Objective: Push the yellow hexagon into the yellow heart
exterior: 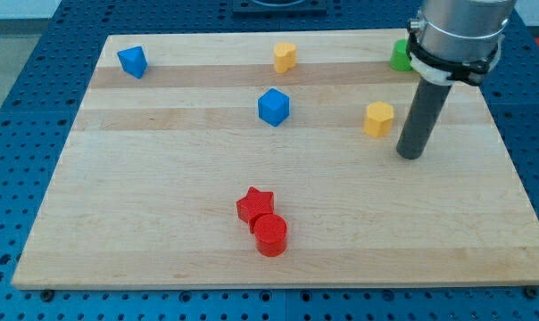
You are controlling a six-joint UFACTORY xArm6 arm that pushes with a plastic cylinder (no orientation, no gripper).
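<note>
The yellow hexagon (378, 118) sits on the wooden board (162, 205) at the view's right, in the upper half. The yellow heart (285, 56) lies near the view's top, left of and above the hexagon, well apart from it. My tip (411, 154) rests on the board just right of and slightly below the hexagon, with a small gap between them. The rod rises from the tip to the grey arm at the view's top right.
A blue cube (273, 107) lies left of the hexagon, lower left of the heart. A blue triangular block (133, 61) is at top left. A green block (401, 55) is partly hidden behind the arm. A red star (254, 205) touches a red cylinder (270, 235) at bottom centre.
</note>
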